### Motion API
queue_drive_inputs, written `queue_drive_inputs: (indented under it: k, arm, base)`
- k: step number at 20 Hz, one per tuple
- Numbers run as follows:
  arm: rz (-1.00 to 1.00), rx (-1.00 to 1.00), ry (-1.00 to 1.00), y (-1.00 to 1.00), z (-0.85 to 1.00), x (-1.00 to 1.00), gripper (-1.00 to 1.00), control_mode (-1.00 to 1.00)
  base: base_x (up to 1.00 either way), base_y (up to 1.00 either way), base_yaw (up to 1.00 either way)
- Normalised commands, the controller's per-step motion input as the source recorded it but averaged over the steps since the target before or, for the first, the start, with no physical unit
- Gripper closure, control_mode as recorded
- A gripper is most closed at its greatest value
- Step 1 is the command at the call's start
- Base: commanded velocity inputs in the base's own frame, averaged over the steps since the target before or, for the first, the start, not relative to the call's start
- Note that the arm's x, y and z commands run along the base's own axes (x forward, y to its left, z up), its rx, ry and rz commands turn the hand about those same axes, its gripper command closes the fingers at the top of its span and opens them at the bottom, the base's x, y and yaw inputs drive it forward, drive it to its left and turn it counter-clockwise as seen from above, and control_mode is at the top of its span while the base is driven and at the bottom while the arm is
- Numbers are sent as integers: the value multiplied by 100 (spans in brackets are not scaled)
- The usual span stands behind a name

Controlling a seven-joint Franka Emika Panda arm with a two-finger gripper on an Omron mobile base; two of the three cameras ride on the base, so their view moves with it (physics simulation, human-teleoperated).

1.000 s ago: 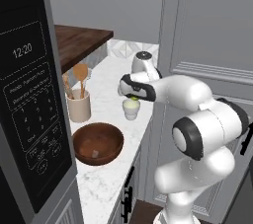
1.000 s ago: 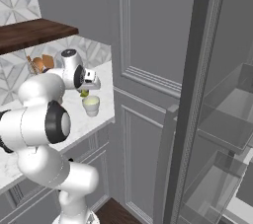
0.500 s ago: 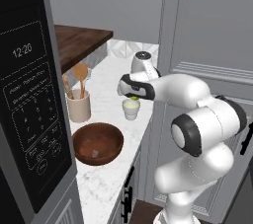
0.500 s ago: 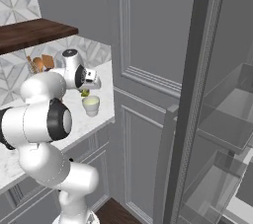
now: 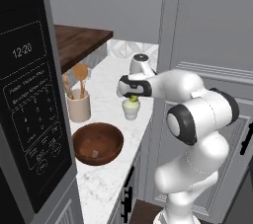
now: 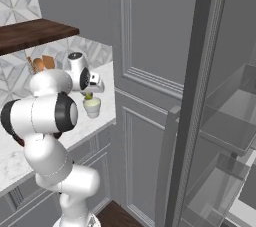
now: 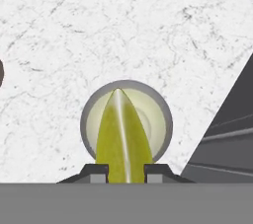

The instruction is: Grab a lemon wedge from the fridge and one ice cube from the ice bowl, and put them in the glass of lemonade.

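Directly above the glass of lemonade (image 7: pixel 126 124), your gripper (image 7: pixel 125 169) stands narrowly closed on the lemon wedge (image 7: pixel 121 139), apparently clear of the rim.

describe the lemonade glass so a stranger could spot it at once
On the white marble counter, past the wide wooden bowl and right of the cream crock of wooden spoons, stands the glass of lemonade. It's the smallest vessel: pale, yellow-green inside.

Glass of lemonade (image 7: pixel 160 119) partly behind lemon wedge (image 7: pixel 122 141)
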Motion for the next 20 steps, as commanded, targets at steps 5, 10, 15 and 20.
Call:
queue_drive_inputs:
  k: [5,10,15,20]
  arm:
    - [0,0,2,-1,-4,26,100,-100]
    - [0,0,0,0,0,7,100,-100]
    - [0,0,0,0,-23,0,100,-100]
    - [0,0,0,0,-5,0,-100,-100]
  base:
    - [0,0,0]
    - [0,0,0]
    - [0,0,0]
    - [0,0,0]
